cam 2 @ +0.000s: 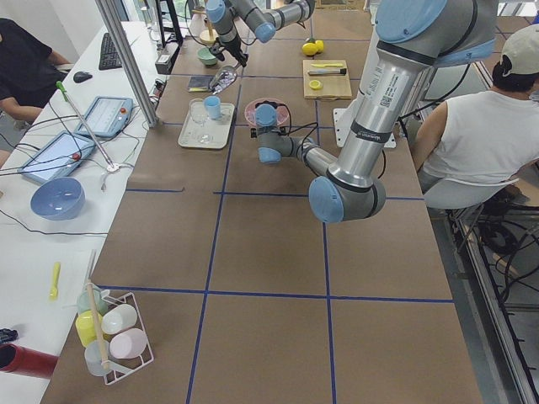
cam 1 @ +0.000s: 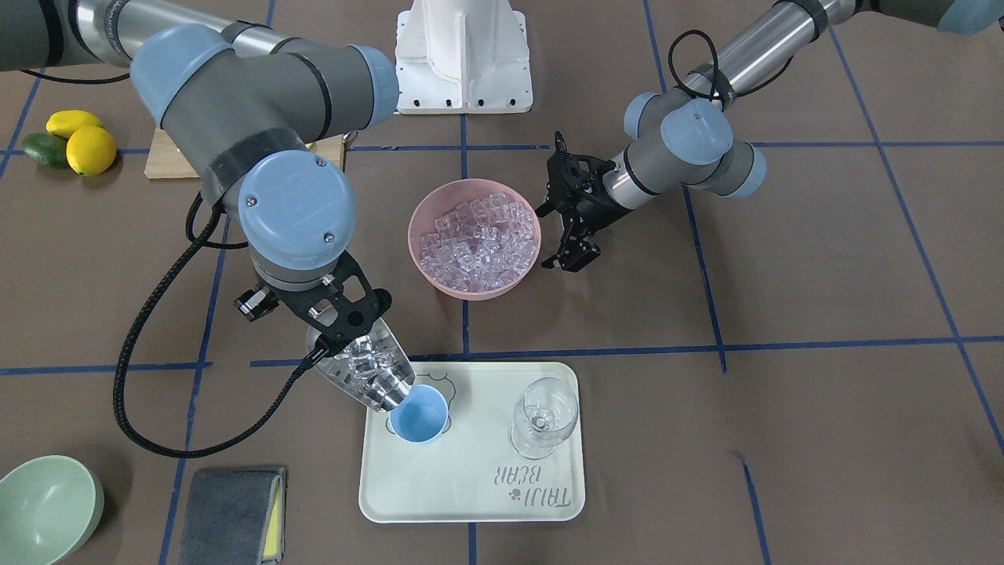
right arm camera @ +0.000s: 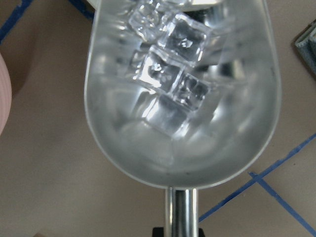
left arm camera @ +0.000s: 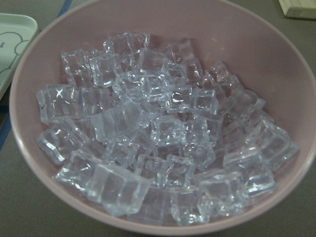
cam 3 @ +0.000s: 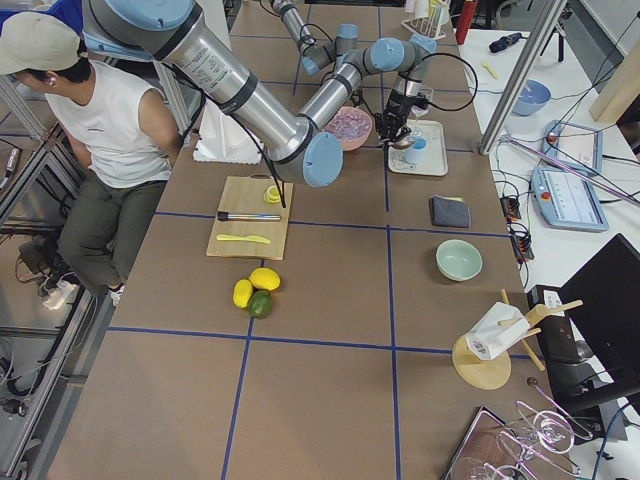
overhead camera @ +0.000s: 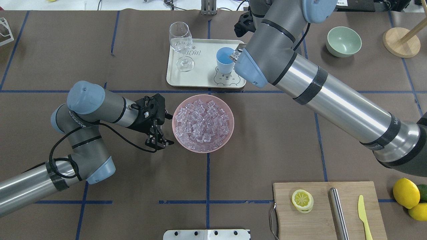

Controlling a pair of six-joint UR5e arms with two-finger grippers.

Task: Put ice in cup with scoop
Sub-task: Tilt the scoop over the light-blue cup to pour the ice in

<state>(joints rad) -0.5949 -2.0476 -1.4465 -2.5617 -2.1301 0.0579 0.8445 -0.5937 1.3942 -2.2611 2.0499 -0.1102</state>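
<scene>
My right gripper [cam 1: 337, 320] is shut on the thin handle of the silver scoop [cam 1: 369, 369]. It holds the scoop tilted, with its mouth at the rim of the light-blue cup [cam 1: 418, 416]. The cup stands on the white tray [cam 1: 471, 486]. Several clear ice cubes [right arm camera: 173, 74] lie in the scoop's trough [right arm camera: 237, 123]. The cup's inside shows only blue. More ice [cam 1: 474, 243] fills the pink bowl [overhead camera: 230, 113]. My left gripper [overhead camera: 165, 130] is open and empty, just beside the bowl's rim. Its wrist view looks into the bowl of ice [left arm camera: 158, 133].
A clear wine glass [cam 1: 543, 416] stands on the tray beside the cup. A pale green bowl [cam 1: 39, 510] and a grey cloth [cam 1: 231, 514] lie near the tray. A cutting board [overhead camera: 320, 213] holds a lemon slice, a steel cylinder and a knife. Lemons [cam 1: 86, 149] lie at the edge.
</scene>
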